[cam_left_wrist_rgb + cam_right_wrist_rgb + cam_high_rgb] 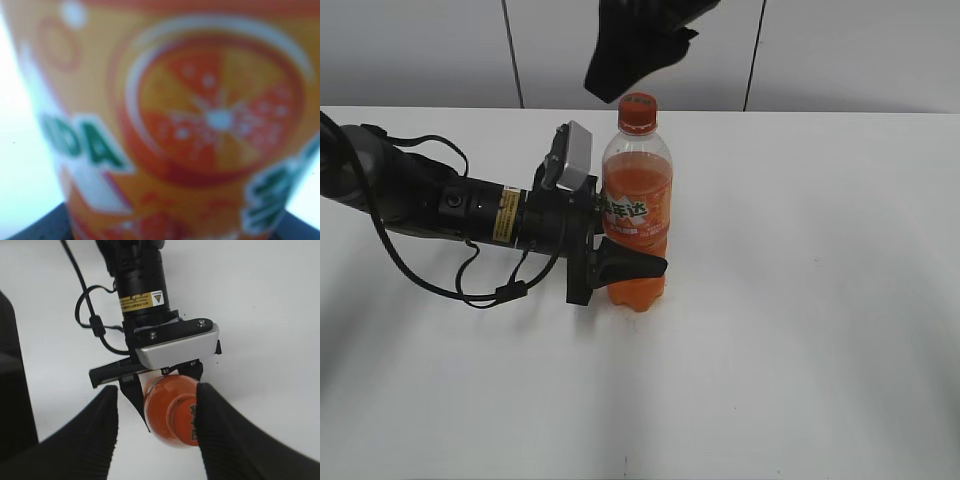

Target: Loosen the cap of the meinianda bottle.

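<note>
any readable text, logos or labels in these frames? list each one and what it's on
"DA": green letters on the bottle label, left wrist view; the letters before them are cut off.
White Chinese characters on the same label, exterior view: too small to read surely.
Yellow sticker on the left arm, and from above: print too small to read.
Cap: no readable text.

White table (820,330), seemingly grey wall (420,50)

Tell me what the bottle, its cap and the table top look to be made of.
The meinianda bottle: clear, glossy plastic by the look, since the orange drink shows through the wall. The cap: opaque orange plastic, seemingly ribbed on its side. The table: smooth, matte white surface, likely laminate or painted board; the pictures leave that open.
</note>
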Available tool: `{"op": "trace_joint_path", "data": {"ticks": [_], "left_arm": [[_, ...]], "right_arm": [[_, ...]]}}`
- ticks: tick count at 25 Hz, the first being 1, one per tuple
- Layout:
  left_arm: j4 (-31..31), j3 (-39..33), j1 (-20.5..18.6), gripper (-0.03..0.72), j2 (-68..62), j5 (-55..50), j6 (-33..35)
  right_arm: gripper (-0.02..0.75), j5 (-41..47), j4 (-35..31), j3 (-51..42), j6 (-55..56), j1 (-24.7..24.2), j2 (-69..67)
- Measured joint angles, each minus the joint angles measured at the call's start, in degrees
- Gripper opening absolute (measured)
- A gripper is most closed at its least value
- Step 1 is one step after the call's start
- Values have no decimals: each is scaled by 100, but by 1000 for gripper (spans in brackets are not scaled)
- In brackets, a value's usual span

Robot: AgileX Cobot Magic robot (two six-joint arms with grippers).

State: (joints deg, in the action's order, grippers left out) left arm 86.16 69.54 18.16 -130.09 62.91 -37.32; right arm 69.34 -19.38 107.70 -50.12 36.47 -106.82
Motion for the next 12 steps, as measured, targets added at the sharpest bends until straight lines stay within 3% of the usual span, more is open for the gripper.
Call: {"op": "trace_joint_path", "data": {"ticks": [7,12], "left_arm": [[-5,0,0,400,0,-6,-12],[-6,0,0,400,0,-6,-12]], "right_arm": [[378,-307,-34,160,3693,0,5],[378,-41,264,337,5602,0,15]]}}
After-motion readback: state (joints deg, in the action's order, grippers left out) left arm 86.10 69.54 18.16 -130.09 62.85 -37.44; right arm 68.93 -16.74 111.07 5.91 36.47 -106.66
